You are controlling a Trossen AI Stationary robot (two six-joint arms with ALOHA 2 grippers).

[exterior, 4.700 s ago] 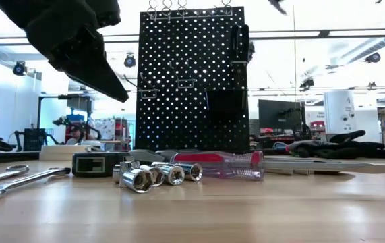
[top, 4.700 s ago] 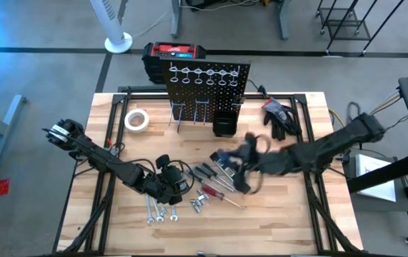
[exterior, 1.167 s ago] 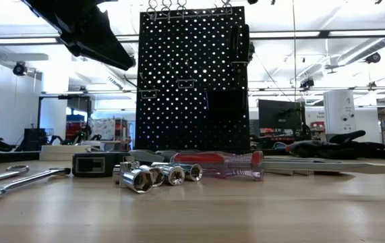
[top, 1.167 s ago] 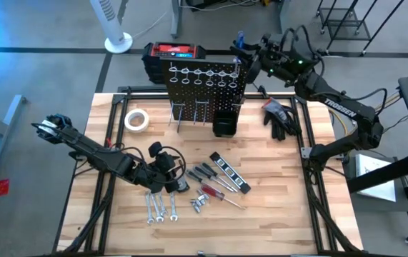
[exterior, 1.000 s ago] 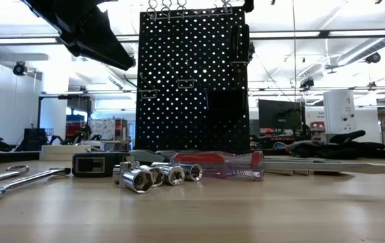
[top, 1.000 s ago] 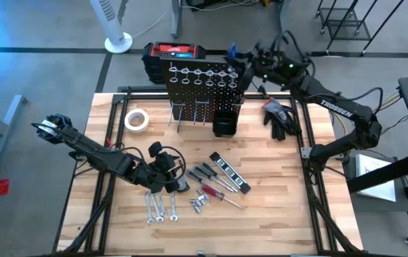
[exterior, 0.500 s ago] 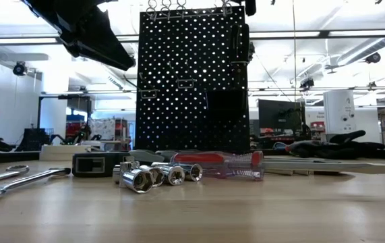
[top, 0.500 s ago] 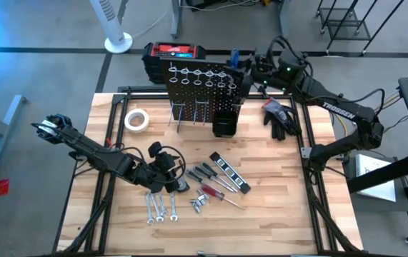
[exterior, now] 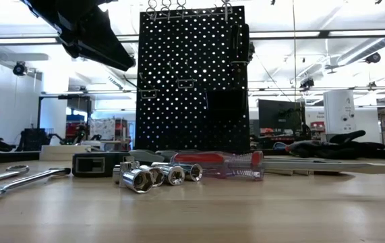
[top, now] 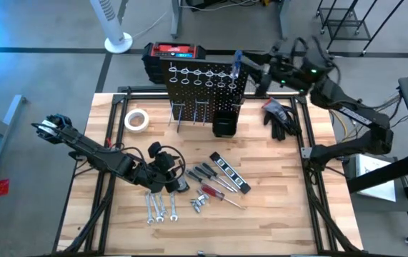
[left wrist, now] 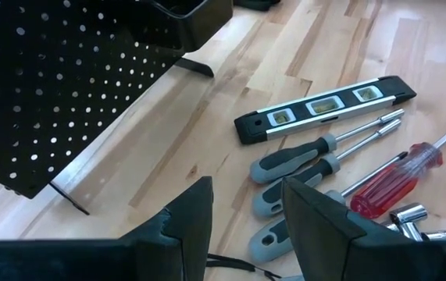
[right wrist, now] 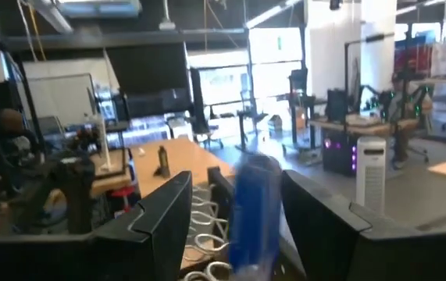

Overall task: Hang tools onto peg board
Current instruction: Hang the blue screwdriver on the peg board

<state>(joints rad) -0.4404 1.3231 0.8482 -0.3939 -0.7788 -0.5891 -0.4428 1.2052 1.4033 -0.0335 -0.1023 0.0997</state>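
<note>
the blue-handled screwdriver (top: 236, 60) was seated in the end ring of the peg board (top: 205, 93), between the parted fingers of the right gripper (top: 250, 70), apparently released. rigid and light, it was judged best gripped at the handle. the left gripper (left wrist: 246, 211) was held open over the table (top: 275, 214).

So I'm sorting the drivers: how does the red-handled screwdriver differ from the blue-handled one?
The red-handled screwdriver lies flat on the table among other tools; the blue-handled screwdriver stands upright at the top right of the peg board. The red one is near the left gripper; the blue one sits by the right gripper.
</note>
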